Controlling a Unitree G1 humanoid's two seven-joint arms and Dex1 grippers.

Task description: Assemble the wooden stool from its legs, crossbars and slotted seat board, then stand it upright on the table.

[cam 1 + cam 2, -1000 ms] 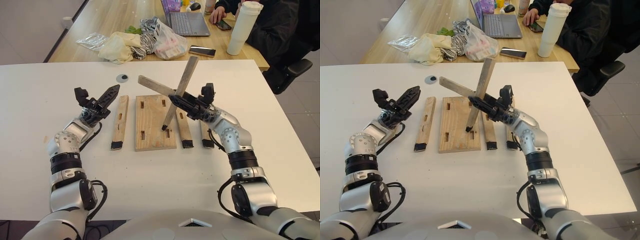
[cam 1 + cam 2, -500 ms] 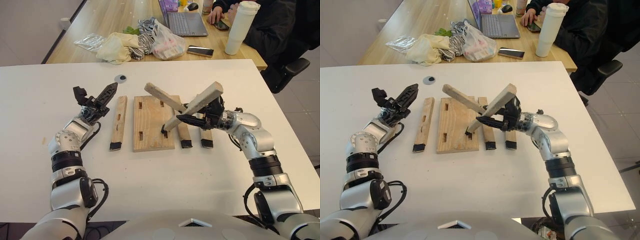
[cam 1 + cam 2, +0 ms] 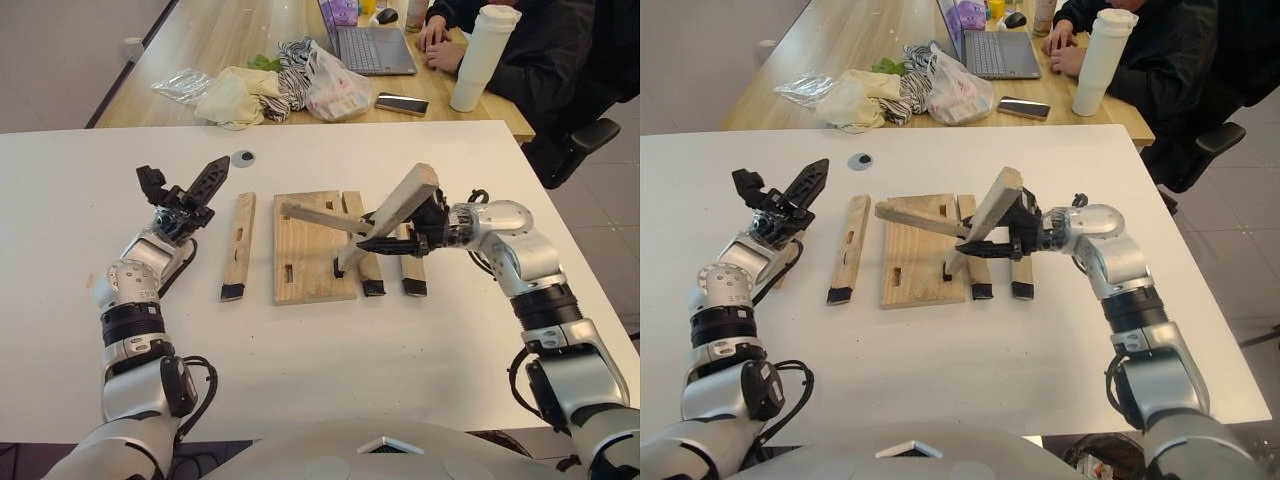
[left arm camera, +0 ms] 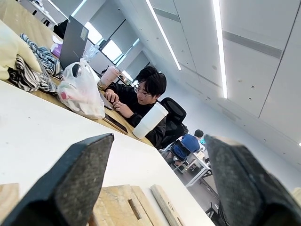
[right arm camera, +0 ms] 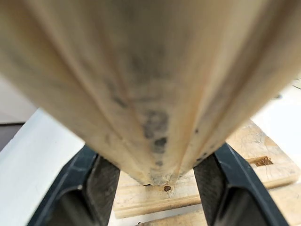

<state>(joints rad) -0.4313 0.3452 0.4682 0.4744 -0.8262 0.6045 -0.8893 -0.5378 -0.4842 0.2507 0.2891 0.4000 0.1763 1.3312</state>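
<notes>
The right gripper point(image 3: 378, 240) is clamping its two fingers on the pale, square-section wooden leg with a black foot cap point(image 3: 402, 203), just right of centre in the left eye view. The leg is leaning, not standing. Its long axis is running from the capped foot at lower left up to the bare end at upper right. That foot is resting on the flat, light-wood slotted seat board point(image 3: 305, 262), right at a slot near the board's right edge. In the right wrist view the foot is sitting against the board between the black fingers point(image 5: 106, 188). Whether it has gone into the slot I cannot tell.

A thin wooden crossbar point(image 3: 315, 217) is sticking out toward the left from the gripped leg, hanging above the board's upper half (how it is joined is hidden behind the gripper). The right forearm is coming in from the right, wrist rolled so the fingers are pointing left along the white table point(image 3: 300, 400).

My read is that the next move depends on bringing that tilted axis upright over the slot, and the right arm is plainly the nearer one.

The left gripper point(image 3: 180, 180) is hovering in the upper left, fingers spread wide on nothing and pointing up and away. A loose, flat wooden leg point(image 3: 238, 245) is lying between it and the board.
</notes>
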